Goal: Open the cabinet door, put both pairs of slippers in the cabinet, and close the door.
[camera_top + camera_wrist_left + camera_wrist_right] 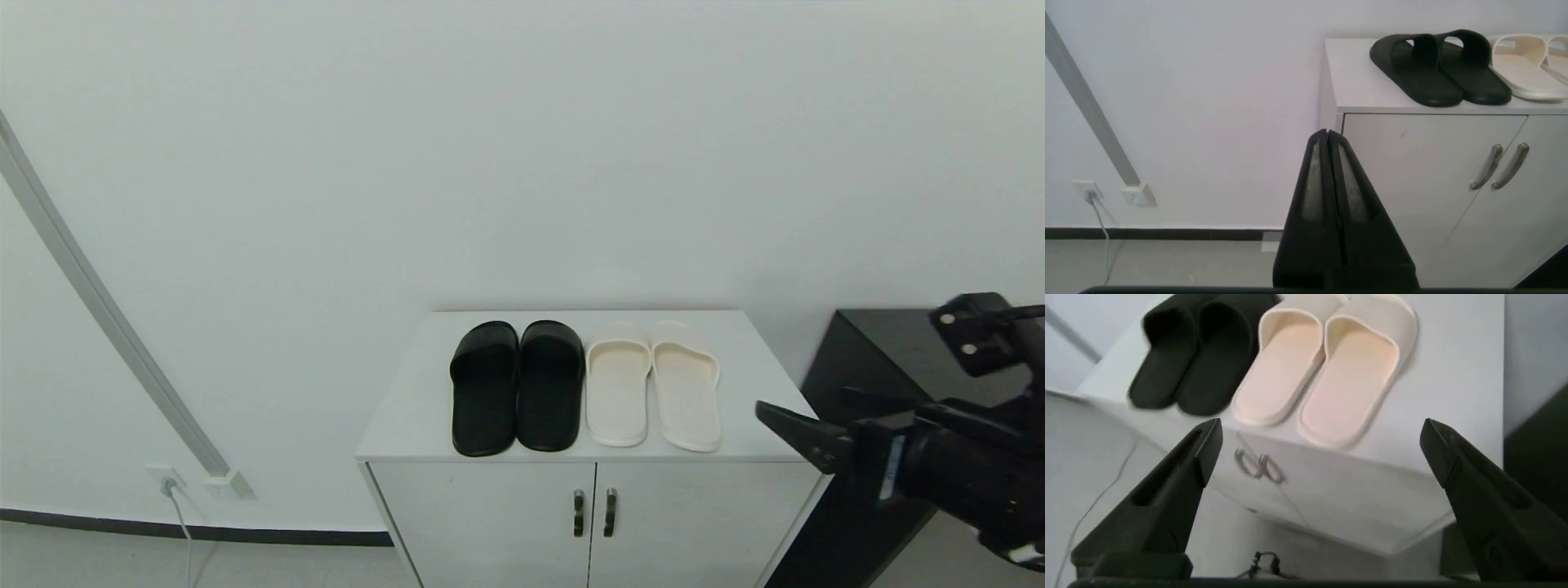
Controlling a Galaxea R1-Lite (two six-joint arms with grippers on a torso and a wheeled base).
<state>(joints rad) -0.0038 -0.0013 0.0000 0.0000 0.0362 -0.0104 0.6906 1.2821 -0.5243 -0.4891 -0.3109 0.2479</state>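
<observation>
Doors (490, 523) shut, so you're at step one, I'd judge: black pair (517, 388) left and cream pair (653, 384) right sit side by side on the cabinet (408, 408) top. Your right gripper (1321, 429) hangs spread wide off the near right corner; left gripper (1327, 139) is pinched closed on nothing, low at the left. Next move calls for hooking a handle (609, 512) and swinging outward.

Left hand (1327, 135) closed, right hand (1320, 431) spread.
</observation>
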